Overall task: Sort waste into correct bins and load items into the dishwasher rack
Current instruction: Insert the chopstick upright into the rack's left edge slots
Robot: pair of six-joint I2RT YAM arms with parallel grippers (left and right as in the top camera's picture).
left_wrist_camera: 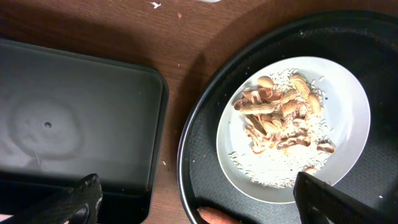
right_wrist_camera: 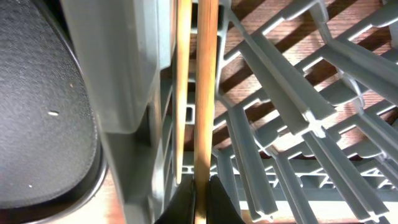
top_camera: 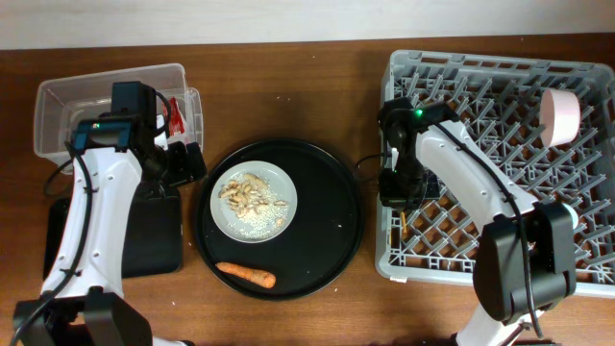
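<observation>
Your right gripper (right_wrist_camera: 200, 200) clamps one chopstick (right_wrist_camera: 205, 93) at nine o'clock in the rack (right_wrist_camera: 124, 87). Your left gripper (left_wrist_camera: 202, 198) gapes empty, ten o'clock from the plate (left_wrist_camera: 348, 112).

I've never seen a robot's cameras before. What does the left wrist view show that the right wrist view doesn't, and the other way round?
Only the left wrist view shows the flat black tray, the plate with food scraps on it, and the tip of the carrot.

Only the right wrist view shows the wooden chopsticks, standing among the grey bars of the dishwasher rack.

Both views take in part of the round black tray and some of the brown wooden table.
</observation>
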